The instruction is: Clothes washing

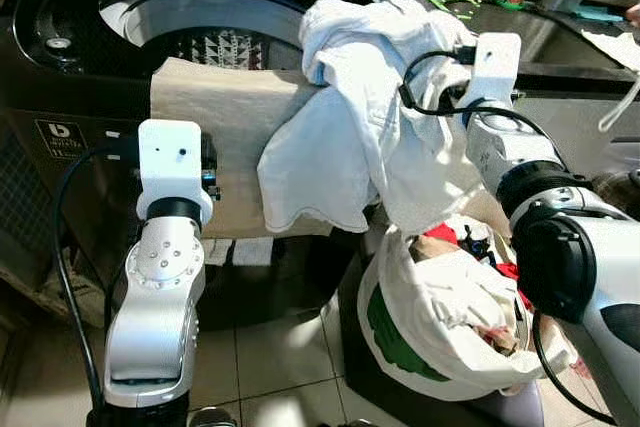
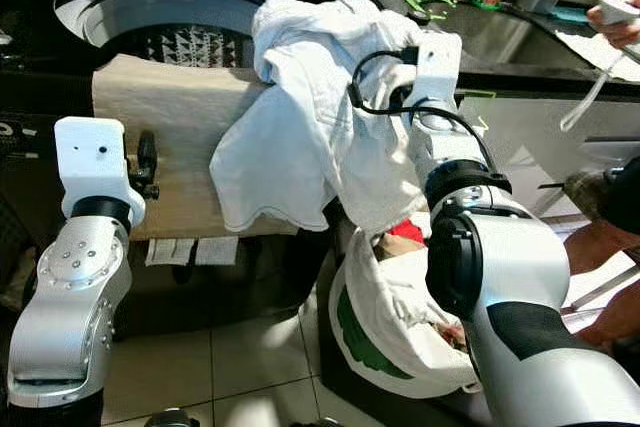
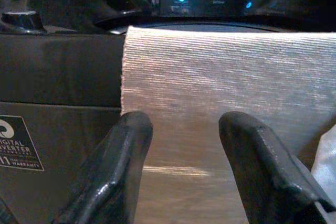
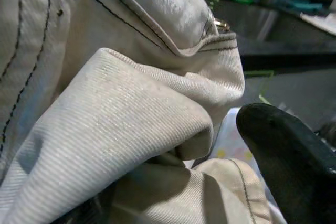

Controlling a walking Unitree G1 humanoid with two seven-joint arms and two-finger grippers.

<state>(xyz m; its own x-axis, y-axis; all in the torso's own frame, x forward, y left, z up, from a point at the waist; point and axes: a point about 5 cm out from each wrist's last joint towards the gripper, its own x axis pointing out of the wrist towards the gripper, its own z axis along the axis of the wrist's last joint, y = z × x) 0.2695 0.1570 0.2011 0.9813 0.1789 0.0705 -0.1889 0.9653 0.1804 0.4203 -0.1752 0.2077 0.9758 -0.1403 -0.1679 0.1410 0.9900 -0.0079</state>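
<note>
The top-loading washing machine [image 1: 60,77] stands open, its drum [image 1: 225,42] showing a patterned item inside. A beige cloth [image 1: 220,112] hangs over its front rim. My left gripper [image 3: 184,127] is open just in front of that cloth, with its fingers [image 3: 123,145] apart and nothing between them. My right gripper [image 4: 210,156] is open at a white denim garment [image 1: 350,117], which hangs beside the machine's rim, above the laundry bag [image 1: 440,327]. The garment hides most of that gripper; one black finger [image 4: 286,153] shows.
The white and green laundry bag holds more clothes, some of them red. A dark counter [image 1: 560,42] with bottles and a sink is at the back right. A person's hand [image 2: 615,12] holds a white device, and the person's legs [image 2: 600,242] are at the right. The floor [image 1: 270,357] is tiled.
</note>
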